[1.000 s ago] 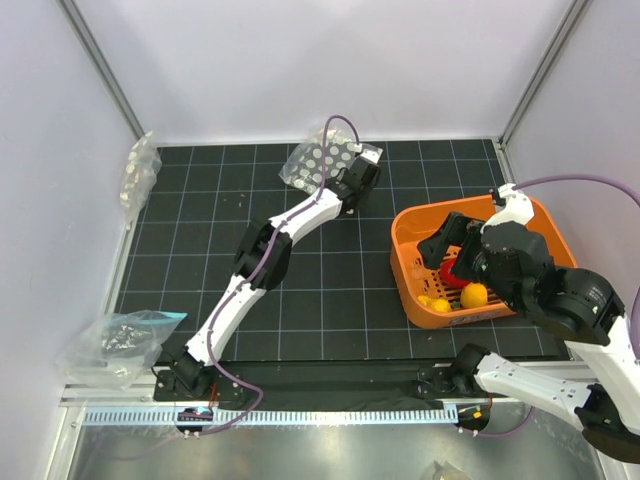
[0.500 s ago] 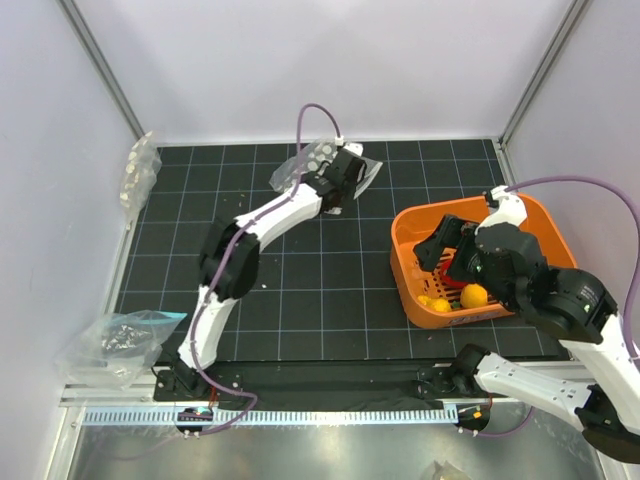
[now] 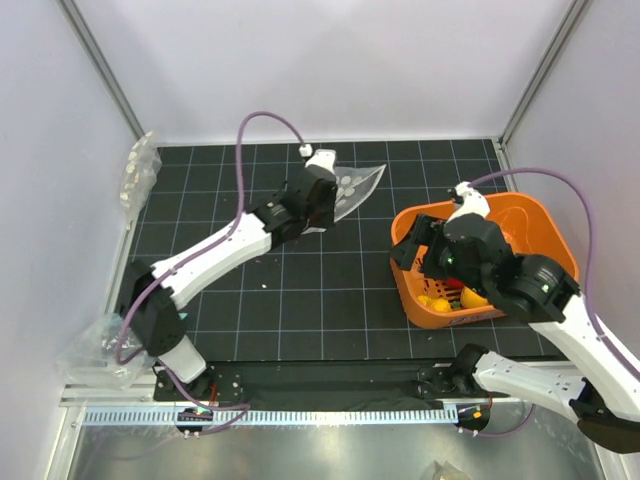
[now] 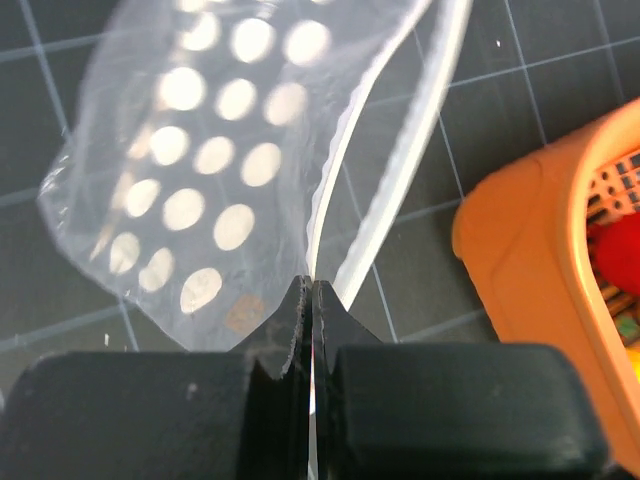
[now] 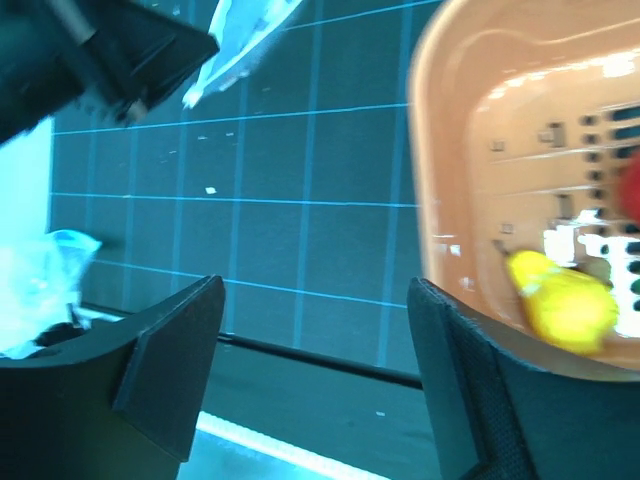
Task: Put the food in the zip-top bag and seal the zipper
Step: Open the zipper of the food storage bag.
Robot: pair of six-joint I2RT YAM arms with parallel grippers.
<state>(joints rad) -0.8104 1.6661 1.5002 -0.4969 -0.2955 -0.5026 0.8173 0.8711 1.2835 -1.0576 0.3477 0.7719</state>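
The zip-top bag (image 3: 352,186), clear with white dots, hangs tilted above the mat at the back centre. My left gripper (image 3: 322,208) is shut on its edge; in the left wrist view (image 4: 310,288) the jaws pinch the bag (image 4: 200,170) next to the white zipper (image 4: 400,160). The food lies in the orange basket (image 3: 410,290): yellow fruits (image 3: 440,303) and a red one, partly hidden by my right arm. My right gripper (image 3: 420,258) is open and empty over the basket's left rim. The right wrist view (image 5: 315,300) shows a yellow fruit (image 5: 565,300) and a red one (image 5: 630,185).
Two bundles of clear plastic lie by the left wall, one at the back (image 3: 140,170) and one near the front (image 3: 110,340). The basket (image 4: 530,260) stands close to the right of the bag. White walls close the mat on three sides.
My left arm has swung left and toward me, carrying the bag off the back of the mat. My right gripper has moved left, from above the basket to over its left rim.
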